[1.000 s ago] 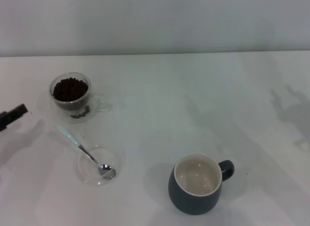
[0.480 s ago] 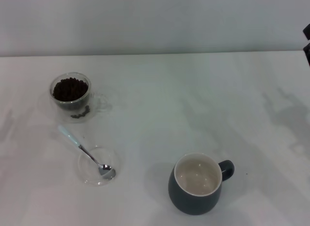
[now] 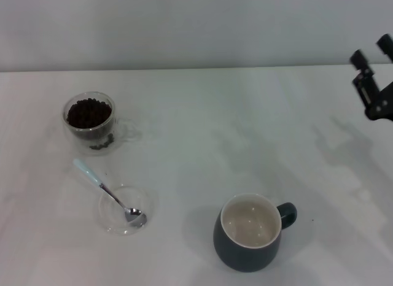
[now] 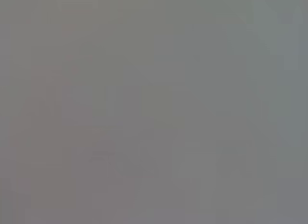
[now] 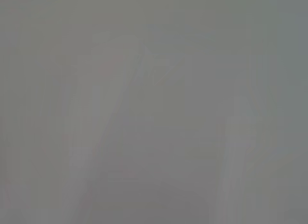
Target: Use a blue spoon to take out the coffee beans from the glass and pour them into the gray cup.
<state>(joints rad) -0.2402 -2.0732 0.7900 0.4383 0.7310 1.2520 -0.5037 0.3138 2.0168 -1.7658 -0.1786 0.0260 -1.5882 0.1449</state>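
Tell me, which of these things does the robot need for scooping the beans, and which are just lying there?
Needed: blue spoon, coffee beans, glass, gray cup, right gripper at the far right edge.

Just there: clear saucer under the spoon's bowl, white table.

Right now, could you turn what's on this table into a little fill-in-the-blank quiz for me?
1. The coffee beans sit inside the ____.
2. The blue spoon rests with its metal bowl in a shallow clear ____.
3. The gray cup holds ____ beans so far.
4. The only gripper in sight is the ____ one, at the table's far edge, touching nothing.

Missing words: glass; saucer; no; right
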